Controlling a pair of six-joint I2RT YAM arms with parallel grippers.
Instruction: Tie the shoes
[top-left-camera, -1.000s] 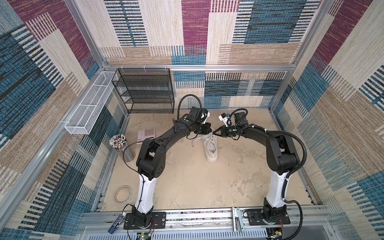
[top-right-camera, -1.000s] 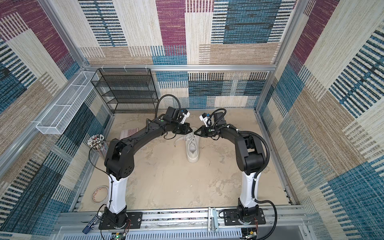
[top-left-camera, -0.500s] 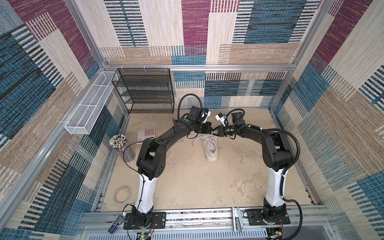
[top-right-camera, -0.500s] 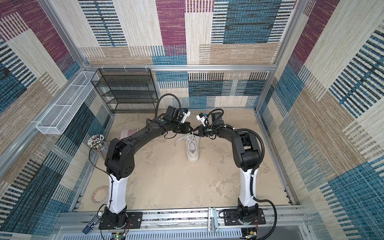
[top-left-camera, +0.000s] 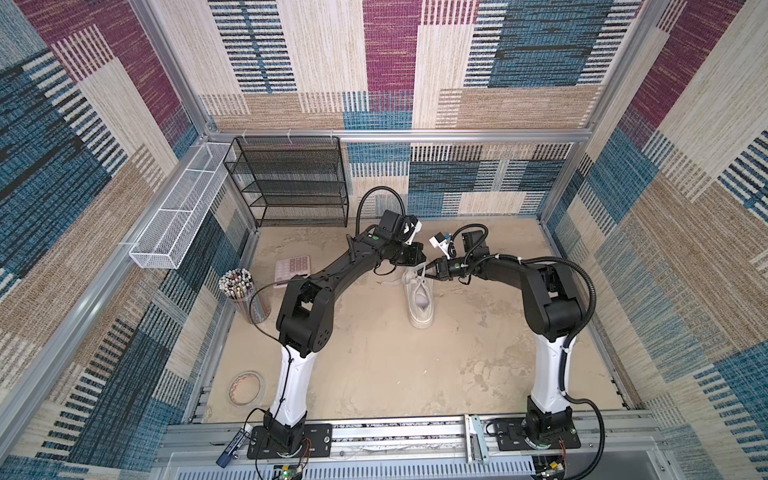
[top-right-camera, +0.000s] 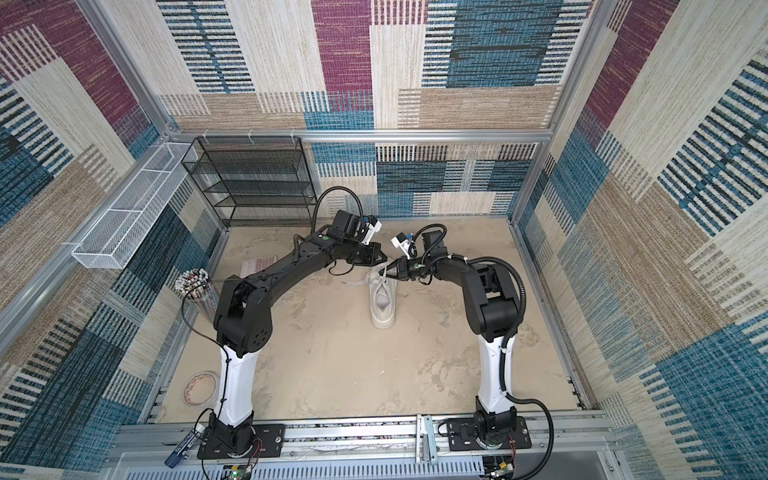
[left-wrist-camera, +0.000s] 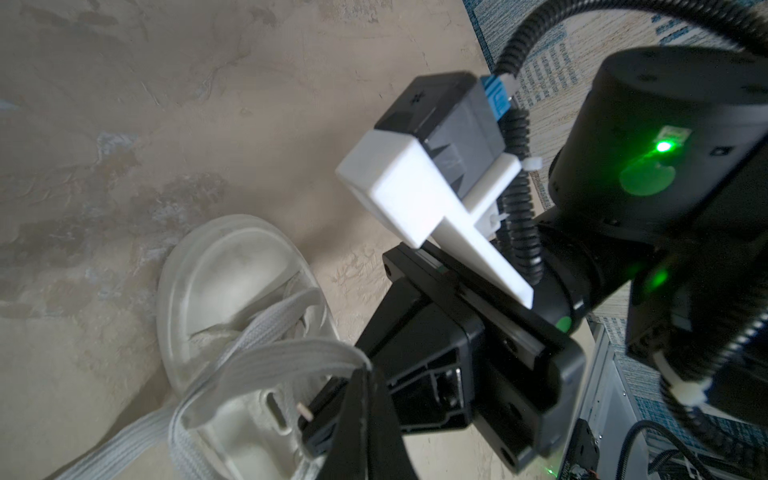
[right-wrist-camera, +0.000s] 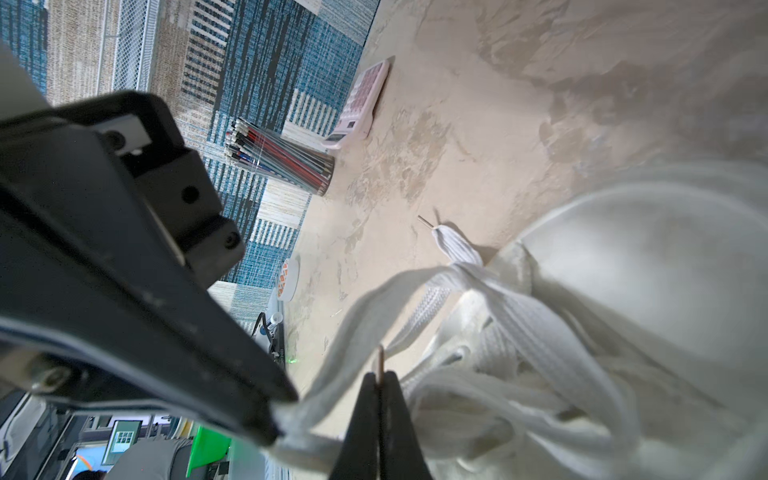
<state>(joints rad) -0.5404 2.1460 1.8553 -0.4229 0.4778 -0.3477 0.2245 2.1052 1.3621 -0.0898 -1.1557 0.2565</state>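
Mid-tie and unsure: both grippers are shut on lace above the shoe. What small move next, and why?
Probably swing the right gripper, which pinches the lace tip, around the fold that the left gripper holds. Both grippers sit close together above the shoe, the lace hangs slack, and no bow shows yet.

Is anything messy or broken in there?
Only the sneaker looks messy. Its laces are undone, and one loose end sprawls out on the table. Nothing looks spilled or broken.
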